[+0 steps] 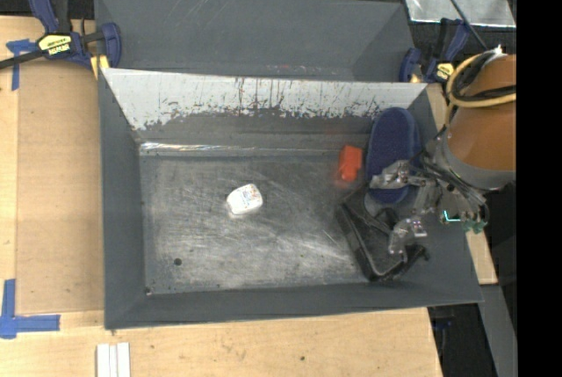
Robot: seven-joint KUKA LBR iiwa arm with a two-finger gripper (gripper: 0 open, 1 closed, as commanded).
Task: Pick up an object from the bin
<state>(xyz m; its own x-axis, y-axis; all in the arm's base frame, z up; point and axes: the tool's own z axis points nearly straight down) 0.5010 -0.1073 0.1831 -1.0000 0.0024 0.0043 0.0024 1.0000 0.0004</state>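
A black bent thing (373, 250) lies in the front right corner of the bin (123, 191). The claw (399, 206) hangs over its upper end, spread wide. Just behind, a blue rounded piece (392, 147) leans on the right wall, with 1 small orange block (350, 163) beside it. A white crumpled lump (244, 199) lies well apart, mid-floor.

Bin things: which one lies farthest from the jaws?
The white crumpled lump, alone mid-floor; the orange block, blue oval thing and black frame all crowd the view's right.

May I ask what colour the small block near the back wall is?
The block is orange, camera view.
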